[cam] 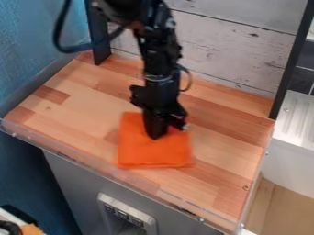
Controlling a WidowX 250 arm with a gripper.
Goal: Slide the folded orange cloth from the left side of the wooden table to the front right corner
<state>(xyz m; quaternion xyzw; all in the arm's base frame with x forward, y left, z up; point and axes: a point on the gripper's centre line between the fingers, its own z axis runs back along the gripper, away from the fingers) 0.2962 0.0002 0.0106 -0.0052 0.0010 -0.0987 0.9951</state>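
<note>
Arm cut off by top edge. Gripper blurred, hides part of cloth; cloth edges blurred.

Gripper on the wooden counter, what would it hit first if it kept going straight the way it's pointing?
The orange cloth directly below the gripper, though whether they already touch is hard to tell from this angle.

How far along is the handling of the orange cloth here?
Looks done: the gripper has reached the orange cloth, which lies flat in a roughly square shape on the wooden tabletop.
In hand: the gripper is down at the cloth's far part; whether it grips cannot be told.
Left: at least parting from the cloth; anything beyond that, this view does not settle.
</note>
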